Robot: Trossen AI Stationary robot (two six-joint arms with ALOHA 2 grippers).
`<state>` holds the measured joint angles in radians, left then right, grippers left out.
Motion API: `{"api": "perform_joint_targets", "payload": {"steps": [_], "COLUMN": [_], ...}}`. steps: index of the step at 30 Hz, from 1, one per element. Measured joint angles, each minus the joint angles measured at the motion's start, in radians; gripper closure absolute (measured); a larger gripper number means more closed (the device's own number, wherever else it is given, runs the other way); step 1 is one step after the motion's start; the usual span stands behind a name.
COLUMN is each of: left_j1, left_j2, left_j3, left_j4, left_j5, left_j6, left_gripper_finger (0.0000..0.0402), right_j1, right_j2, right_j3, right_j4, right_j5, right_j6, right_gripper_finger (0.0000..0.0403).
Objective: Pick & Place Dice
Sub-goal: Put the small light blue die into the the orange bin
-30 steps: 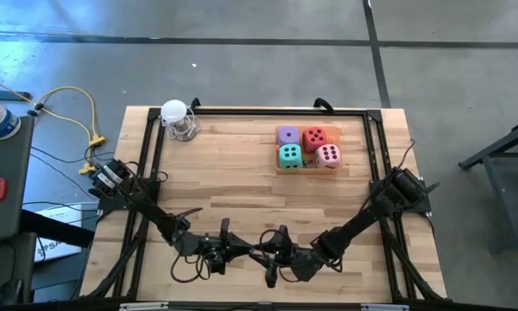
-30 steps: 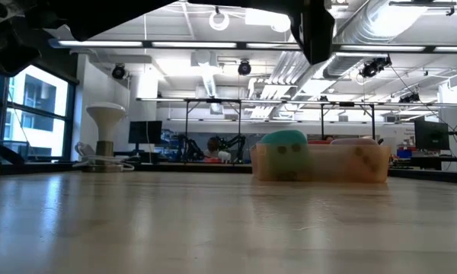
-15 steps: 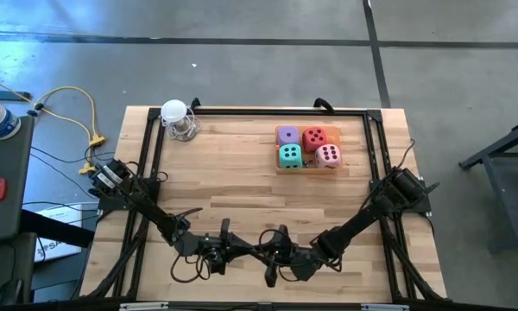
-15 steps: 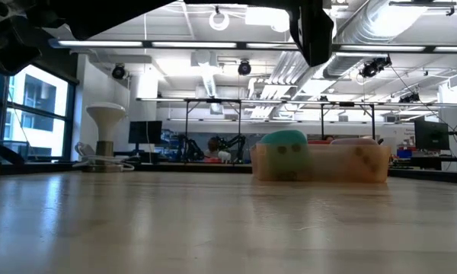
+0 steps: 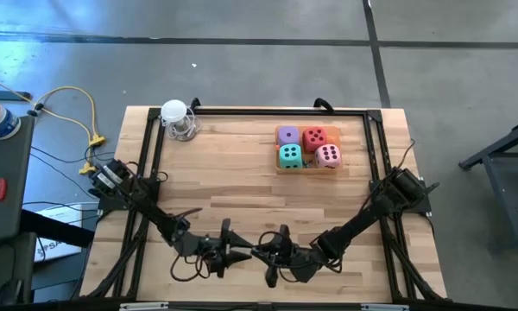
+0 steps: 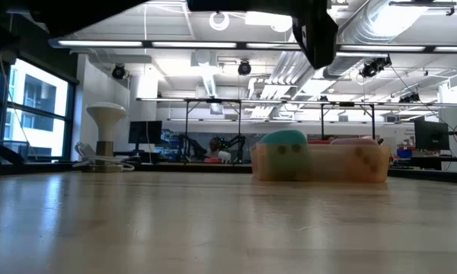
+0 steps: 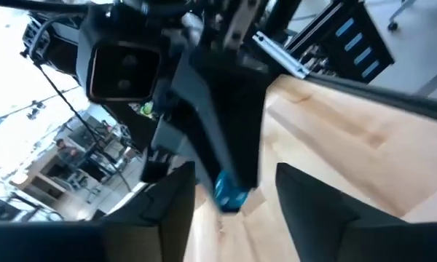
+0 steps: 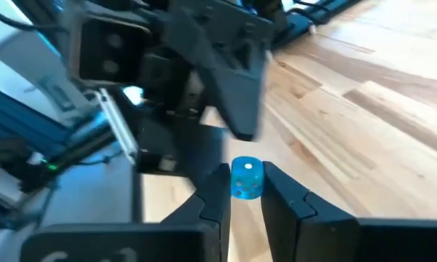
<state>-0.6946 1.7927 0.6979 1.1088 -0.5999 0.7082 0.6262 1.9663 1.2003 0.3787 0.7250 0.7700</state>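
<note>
Well to the left of the tray (image 5: 336,134), level with it at the far edge of the table (image 5: 242,194), a white mushroom-shaped object (image 5: 174,112) is seen standing on a clear base. Nearer the front edge than the tray and well apart from it, slightly to its left, the left gripper (image 5: 231,252) is found well above the wood, pointing toward the other arm; its fingers (image 7: 171,211) are spread apart and nothing is clasped by them, though the tip of the opposite gripper is seen reaching in between them. Just beyond it, also in front of the tray and well apart from it, the right gripper (image 5: 264,255) is met tip to tip, and a small blue cube (image 8: 246,179) with pale dots is pinched between its closed fingers (image 8: 280,191), lifted clear of the boards. Inside the tray itself the four dice are packed in a square, touching one another: the purple die (image 5: 287,135) and the red die (image 5: 314,137) at the far side, the teal die (image 5: 290,155) and the pink die (image 5: 328,155) at the near side, all upright with pips facing up
</note>
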Motion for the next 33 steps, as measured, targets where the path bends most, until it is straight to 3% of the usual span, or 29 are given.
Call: {"api": "perform_joint_targets", "payload": {"steps": [8, 14, 20, 23, 29, 33], "left_j1": [-0.042, -0.092, -0.132, -0.141, -0.145, -0.146], "left_j2": [0.0, 0.001, 0.001, 0.001, 0.001, 0.001], "left_j3": [0.0, 0.0, 0.0, 0.0, 0.0, 0.0], "left_j4": [-0.028, -0.064, -0.062, -0.062, -0.062, -0.062], "left_j5": [-0.006, -0.005, -0.006, -0.006, -0.007, -0.007], "left_j6": [-0.23, -0.386, -0.473, -0.533, -0.63, -0.68], "left_gripper_finger": [0.0201, 0.02, 0.02, 0.02, 0.02, 0.02], "right_j1": [-0.041, -0.094, -0.22, -0.299, -0.429, -0.486], "right_j2": [-0.074, -0.2, -0.297, -0.311, -0.288, -0.264], "right_j3": [0.003, 0.001, -0.001, 0.0, 0.0, -0.007], "right_j4": [-0.294, -0.902, -1.413, -1.498, -1.423, -1.448], "right_j5": [0.089, 0.216, 0.16, 0.116, 0.033, 0.032], "right_j6": [0.052, 0.341, 0.686, 0.706, 0.541, 0.552], "right_gripper_finger": [0.0362, 0.0362, 0.0357, 0.0357, 0.0358, 0.0351]}}
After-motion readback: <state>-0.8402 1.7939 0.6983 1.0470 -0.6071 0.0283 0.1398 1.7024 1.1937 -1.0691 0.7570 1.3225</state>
